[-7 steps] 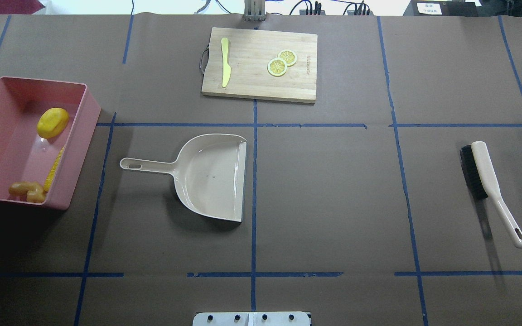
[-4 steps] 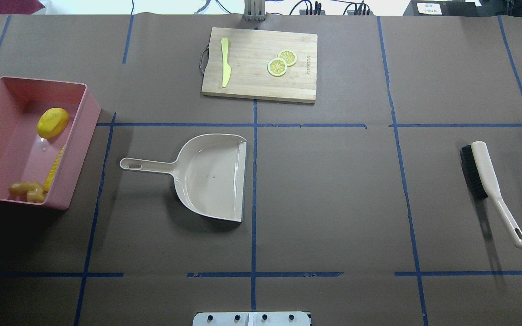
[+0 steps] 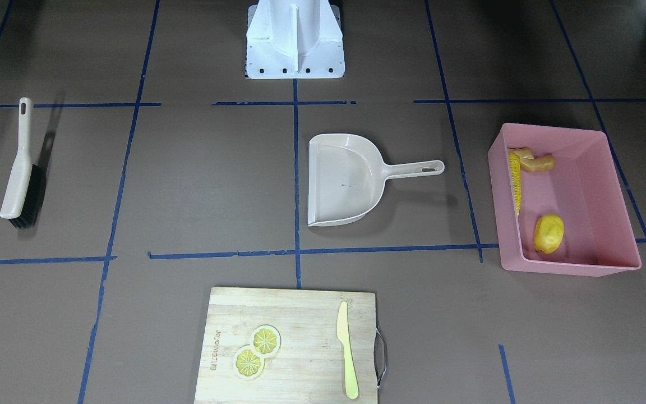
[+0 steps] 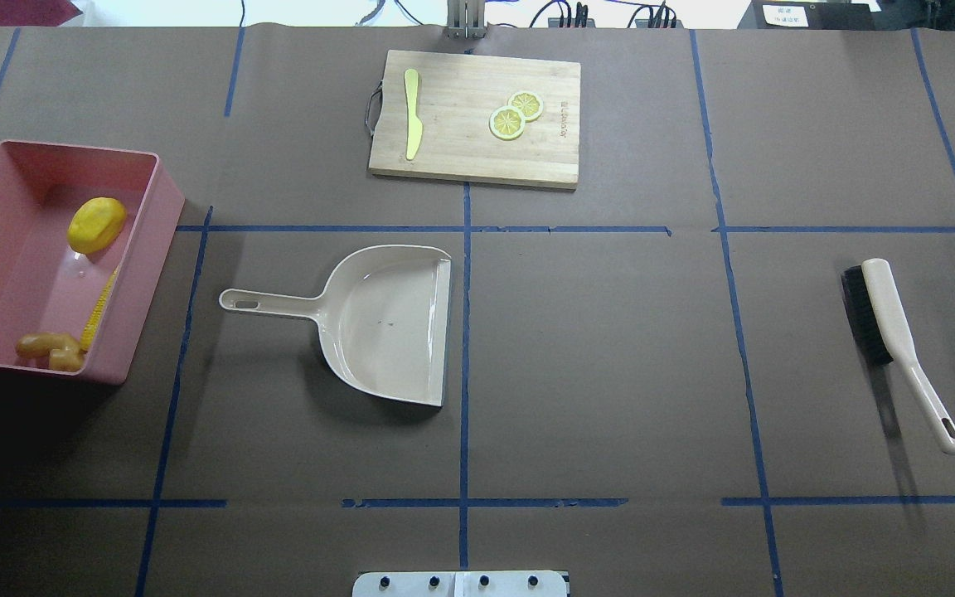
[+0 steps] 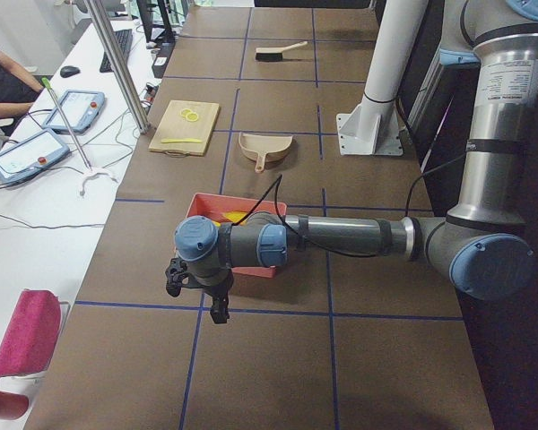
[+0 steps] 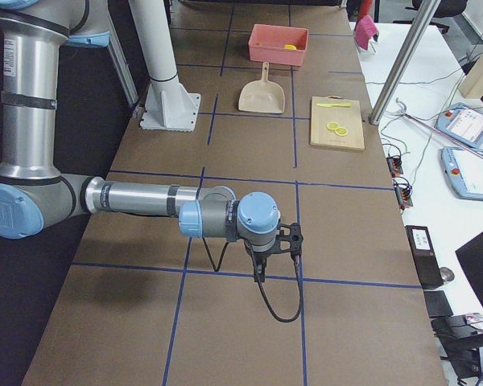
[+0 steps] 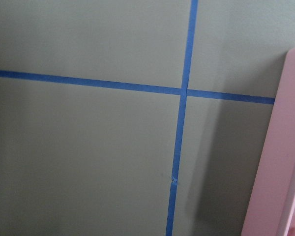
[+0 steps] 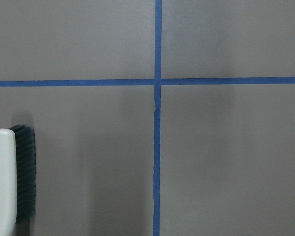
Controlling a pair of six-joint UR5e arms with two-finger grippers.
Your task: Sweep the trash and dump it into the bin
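The pink bin (image 4: 146, 274) stands at the table's left end; it also shows in the front view (image 3: 505, 224) and as a wall in the left wrist view (image 7: 278, 162). Inside lie the corn cob (image 4: 99, 308), the yellow lump (image 4: 96, 224) and the ginger root (image 4: 50, 348). My left gripper (image 5: 200, 288) shows only in the exterior left view, hanging just beside the bin's near end; it is open. My right gripper (image 6: 283, 240) shows only in the exterior right view, low over bare table; it is open.
A beige dustpan (image 4: 378, 323) lies empty mid-table, handle toward the bin. A brush (image 4: 892, 332) lies at the right; its head shows in the right wrist view (image 8: 10, 182). A cutting board (image 4: 477, 149) with a knife (image 4: 413, 112) and lemon slices (image 4: 516, 114) lies at the far edge.
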